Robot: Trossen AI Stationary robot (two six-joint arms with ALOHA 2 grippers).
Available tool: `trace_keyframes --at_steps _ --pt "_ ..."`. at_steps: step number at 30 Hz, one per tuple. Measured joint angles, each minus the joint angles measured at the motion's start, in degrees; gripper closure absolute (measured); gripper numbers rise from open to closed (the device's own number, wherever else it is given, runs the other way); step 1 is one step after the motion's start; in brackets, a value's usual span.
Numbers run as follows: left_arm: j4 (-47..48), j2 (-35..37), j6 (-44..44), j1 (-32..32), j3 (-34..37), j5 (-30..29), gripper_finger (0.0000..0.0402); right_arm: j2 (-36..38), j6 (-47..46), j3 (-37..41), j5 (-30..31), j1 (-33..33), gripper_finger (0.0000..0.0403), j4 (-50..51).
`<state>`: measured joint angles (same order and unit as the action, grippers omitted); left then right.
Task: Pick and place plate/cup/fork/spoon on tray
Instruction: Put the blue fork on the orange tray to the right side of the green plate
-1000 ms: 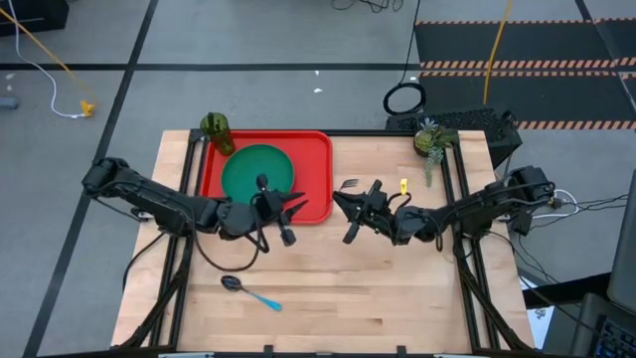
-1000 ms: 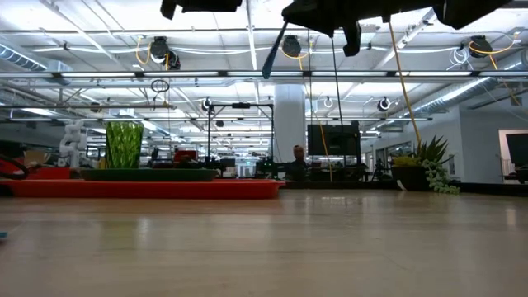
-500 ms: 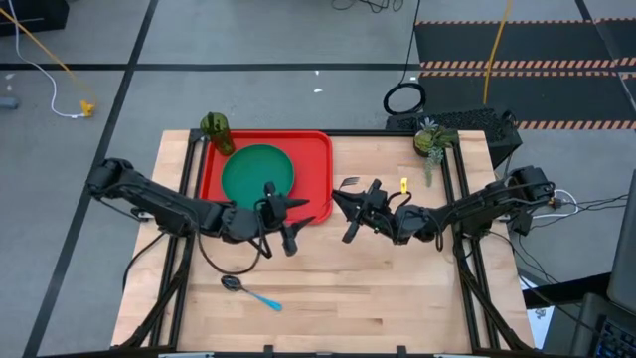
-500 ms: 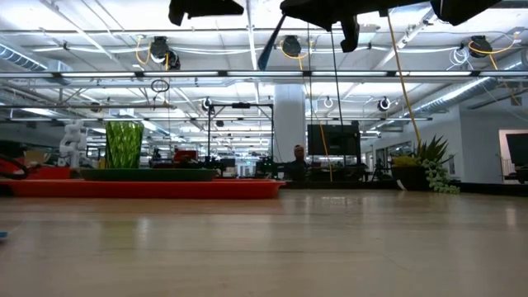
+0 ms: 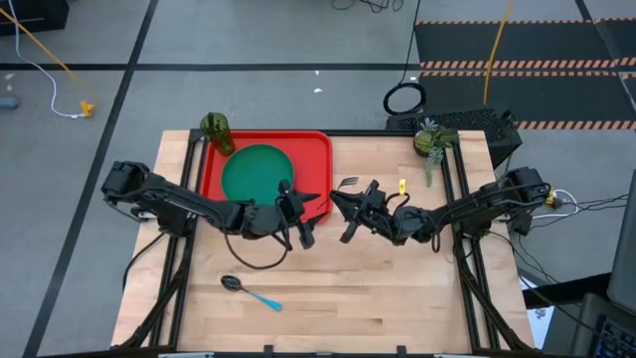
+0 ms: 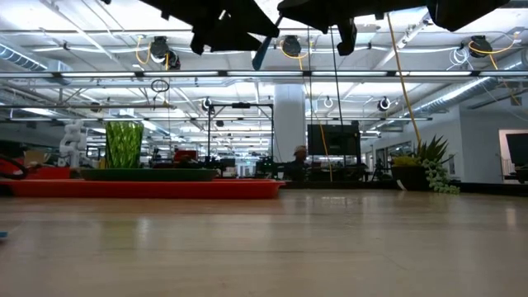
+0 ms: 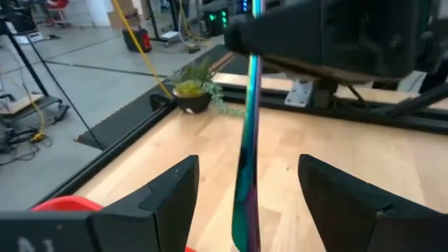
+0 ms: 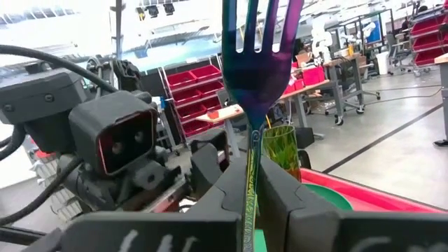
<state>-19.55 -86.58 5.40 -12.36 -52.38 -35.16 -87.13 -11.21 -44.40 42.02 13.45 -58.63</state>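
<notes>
Holding the fork [image 5: 350, 186]: right hand [image 5: 347, 204] is pinching it | left hand [image 5: 306, 211] is spread, facing it | plate [image 5: 256, 171], cup [image 5: 216, 129] sitting on tray [image 5: 320, 159] | spoon [image 5: 249, 291] lying on surface [image 5: 397, 288], on the near side of left hand

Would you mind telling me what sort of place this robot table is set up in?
Probably a large robotics lab or workshop. The low view shows a long hall under ceiling light strips, the right wrist view shows shelves of red bins, and cables trail across the grey floor around the table.
</notes>
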Motion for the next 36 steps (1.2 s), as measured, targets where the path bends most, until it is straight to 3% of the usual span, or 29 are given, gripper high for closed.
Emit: trace_keyframes --at_steps 7,15,26,36 --pt "-4.1 -1.7 -0.6 1.8 0.0 1.8 0.0231 0.0 0.3 0.0 0.0 0.0 0.0396 0.4" --pt "-4.7 -1.7 -2.3 1.8 0.0 2.7 0.0387 0.0 0.1 0.0 -0.3 0.0 0.0396 0.1" --pt "-4.0 0.4 -2.4 1.8 0.0 2.7 0.0394 1.6 3.6 0.0 -0.9 0.1 0.0361 2.1" --pt "-2.2 8.2 -5.1 -0.9 0.9 2.3 0.0396 6.9 1.6 0.0 -14.9 0.2 0.0257 15.7"
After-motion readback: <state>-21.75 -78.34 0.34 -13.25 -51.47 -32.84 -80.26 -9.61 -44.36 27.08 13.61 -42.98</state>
